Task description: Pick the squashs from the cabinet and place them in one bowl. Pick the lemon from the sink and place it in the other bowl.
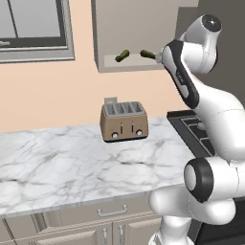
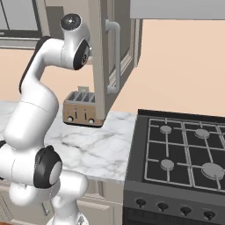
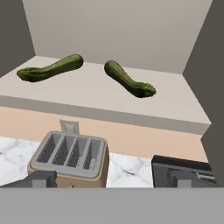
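Two squashes (image 3: 51,68) (image 3: 128,78) are seen lying on the cabinet shelf (image 3: 100,94); gripper (image 3: 109,179) is spread wide, nothing pinched. Likely light, firm, smooth-skinned, so the nearer right one is best pinched across its mid-length.

The cabinet (image 3: 109,94) has one flat pale shelf, and two squashes lie on it, well apart. The left squash (image 3: 50,68) lies near the shelf's left wall, its length running roughly along the front edge. The right squash (image 3: 129,78) lies near the middle of the shelf, slanting from the back toward the front right.

Below, the marble counter (image 1: 72,162) carries a toaster (image 1: 123,120), which stands near the counter's back edge, close to the wall, toward the right end. The stove (image 2: 184,149) adjoins the counter's right edge.
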